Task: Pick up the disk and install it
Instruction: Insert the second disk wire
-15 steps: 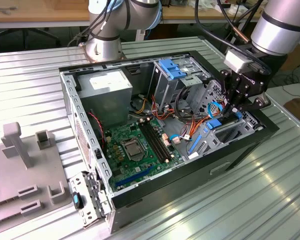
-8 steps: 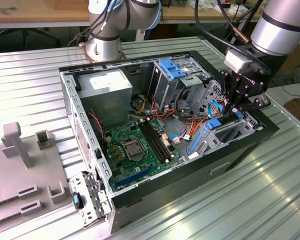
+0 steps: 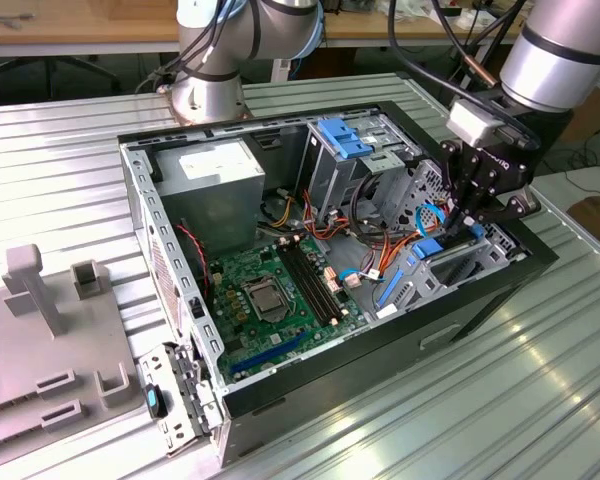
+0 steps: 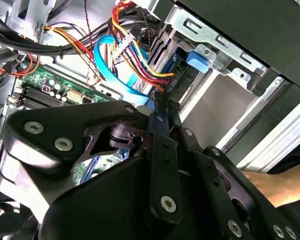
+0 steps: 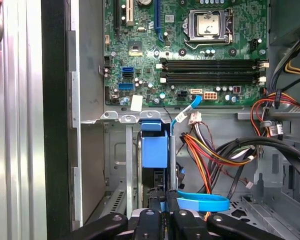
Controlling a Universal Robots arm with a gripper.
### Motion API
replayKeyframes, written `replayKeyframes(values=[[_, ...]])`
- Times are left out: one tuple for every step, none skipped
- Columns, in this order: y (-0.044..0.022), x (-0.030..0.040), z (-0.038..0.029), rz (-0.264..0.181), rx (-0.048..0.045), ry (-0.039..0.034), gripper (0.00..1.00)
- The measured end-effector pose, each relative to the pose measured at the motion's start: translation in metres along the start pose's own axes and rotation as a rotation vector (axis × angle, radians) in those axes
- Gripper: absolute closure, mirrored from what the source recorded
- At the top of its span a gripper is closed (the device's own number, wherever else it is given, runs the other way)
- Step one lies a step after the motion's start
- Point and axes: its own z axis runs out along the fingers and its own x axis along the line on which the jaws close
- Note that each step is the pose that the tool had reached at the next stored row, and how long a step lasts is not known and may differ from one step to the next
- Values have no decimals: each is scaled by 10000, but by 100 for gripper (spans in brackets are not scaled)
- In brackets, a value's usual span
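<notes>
disk (image 5: 154, 152): lower centre of the first wrist view, standing on edge in a metal bay of the open case, below the green board. Blue plastic carrier shows on its near end, dark metal edge below that. Label not visible.

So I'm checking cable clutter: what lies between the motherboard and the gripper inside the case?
In the first wrist view, a blue flat cable and orange-yellow wires lie between the motherboard and the gripper.
</notes>
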Motion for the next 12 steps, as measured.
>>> replayKeyframes(values=[[0, 0, 6, 1, -1, -10, 84], [1, -1, 12, 3, -1, -34, 84], [1, -2, 13, 4, 0, -55, 84], [1, -2, 14, 4, 0, -65, 84], [1, -2, 16, 5, 0, -72, 84], [1, -2, 16, 4, 0, -75, 84], [0, -1, 16, 4, 0, -75, 84], [1, -2, 16, 4, 0, -76, 84], [1, -2, 16, 4, 0, -76, 84], [1, -1, 16, 4, 0, -76, 84], [1, -1, 16, 4, 1, -76, 84], [1, -1, 16, 4, 0, -76, 84]])
